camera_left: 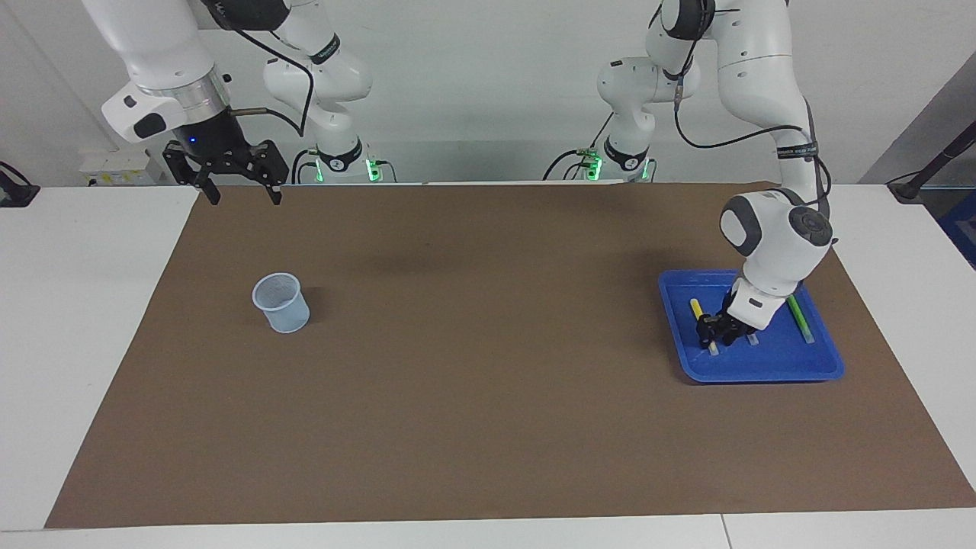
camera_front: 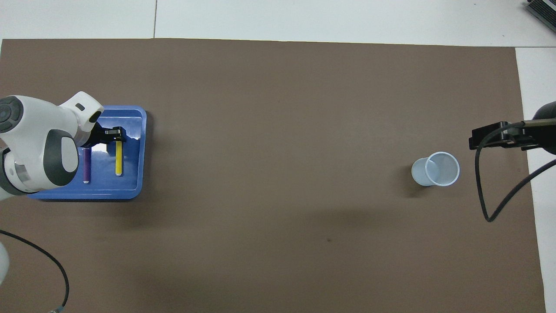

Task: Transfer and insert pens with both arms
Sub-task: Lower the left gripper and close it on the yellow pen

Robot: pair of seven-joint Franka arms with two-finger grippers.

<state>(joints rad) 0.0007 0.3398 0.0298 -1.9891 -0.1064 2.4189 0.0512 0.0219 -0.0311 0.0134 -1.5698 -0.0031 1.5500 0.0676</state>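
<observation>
Showing in facing view only: green pen (camera_left: 799, 316), lower right in blue tray (camera_left: 762, 366).
Left hand (camera_left: 717, 329): down at yellow pen (camera_front: 118, 163); grip unclear.
Right hand (camera_left: 239, 187): wide, upper left.
Writing: none legible.
Purple pen (camera_front: 86, 165): overhead view only.

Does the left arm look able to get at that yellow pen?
Probably yes: the left gripper is already down in the blue tray at the yellow pen's pale end, with nothing between them.
</observation>
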